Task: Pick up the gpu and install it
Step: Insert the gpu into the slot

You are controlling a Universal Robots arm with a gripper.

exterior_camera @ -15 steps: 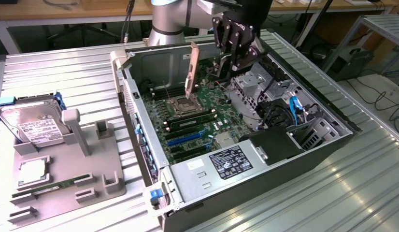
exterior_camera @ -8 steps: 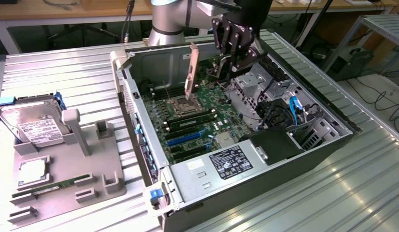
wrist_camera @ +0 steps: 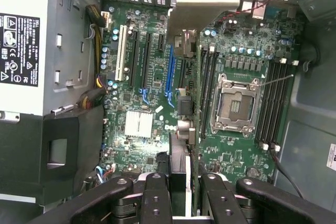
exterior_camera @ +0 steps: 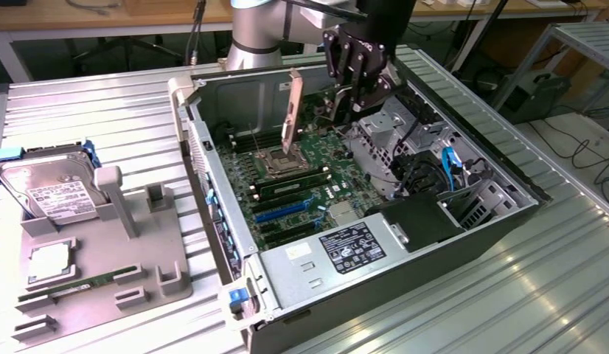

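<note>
Gripper (wrist_camera: 178,192) pinches the gpu (wrist_camera: 184,114) edge-on, hanging straight below its fingers so the card's connector edge faces the motherboard (wrist_camera: 142,77). It hovers inside the open computer case (exterior_camera: 501,221), above the expansion slots (wrist_camera: 170,74).

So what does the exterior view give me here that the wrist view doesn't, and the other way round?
Exterior view alone: the grey holder tray on the exterior view's left, carrying a hard drive, a processor and a memory stick; also the whole computer case and the arm.

Wrist view alone: a close look down onto the blue and white expansion slots.

Both: the claw shut on the gpu, held edge-down above the motherboard, with the empty processor socket and the power supply.
</note>
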